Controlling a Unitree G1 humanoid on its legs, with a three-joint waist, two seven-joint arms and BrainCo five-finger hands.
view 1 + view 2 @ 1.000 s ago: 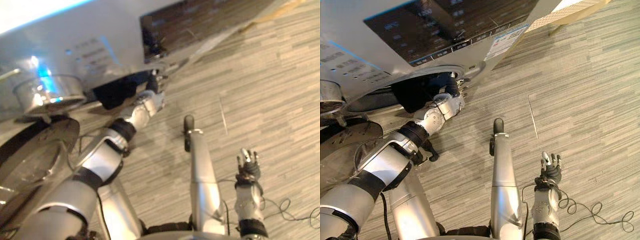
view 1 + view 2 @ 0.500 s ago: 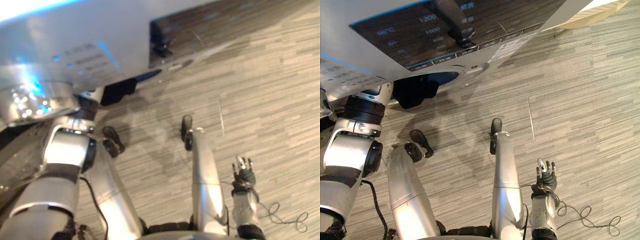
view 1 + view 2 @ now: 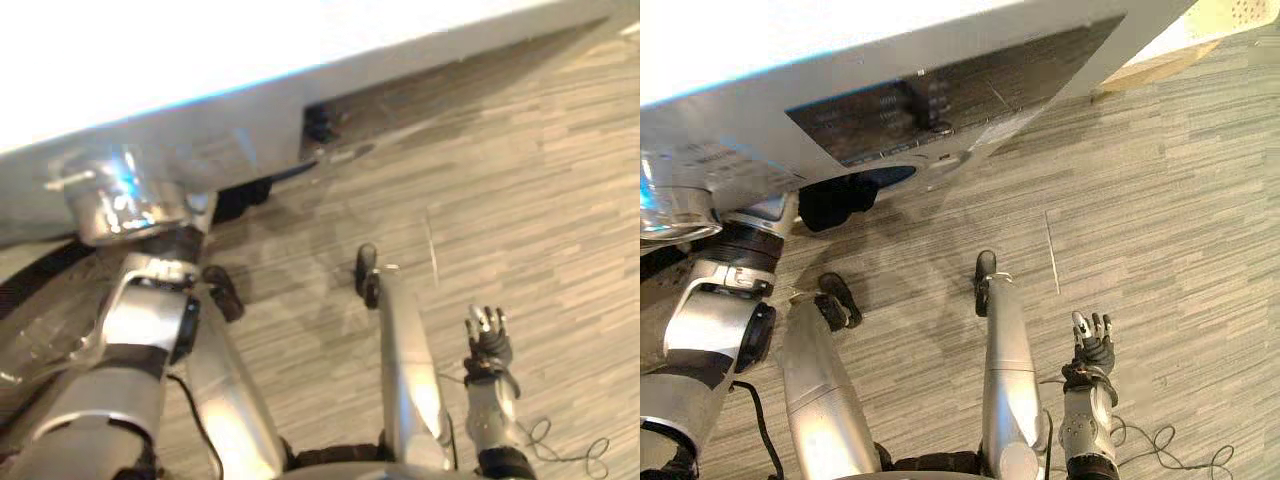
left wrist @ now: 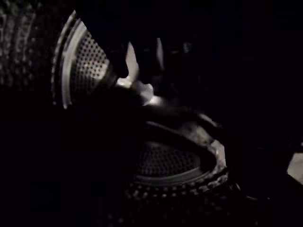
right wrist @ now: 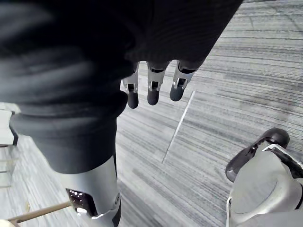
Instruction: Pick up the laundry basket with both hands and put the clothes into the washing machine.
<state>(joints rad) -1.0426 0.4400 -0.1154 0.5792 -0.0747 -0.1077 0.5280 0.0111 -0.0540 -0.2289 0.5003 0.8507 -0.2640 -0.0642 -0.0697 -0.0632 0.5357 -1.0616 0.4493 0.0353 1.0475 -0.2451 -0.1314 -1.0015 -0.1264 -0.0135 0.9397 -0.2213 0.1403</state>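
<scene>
1. One risk: my left arm (image 3: pixel 710 330) reaches into the washing machine (image 3: pixel 970 90), left hand hidden inside, grip I cannot tell; it may snag on the drum (image 4: pixel 165 163).
2. At the door mouth the dark garment (image 3: pixel 837 200) hangs; I judge it could slide out.
3. Well apart, my right hand (image 3: pixel 1092 348) hangs spread, empty.

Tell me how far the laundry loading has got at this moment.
Done, apparently: a dark cloth hangs at the door opening of the washing machine. In hand: the left arm reaches into that opening; its wrist view faces the perforated drum. The right robot hand hangs open over the floor, holding nothing. Left: getting the cloth fully inside; whether more clothes wait I cannot tell.
</scene>
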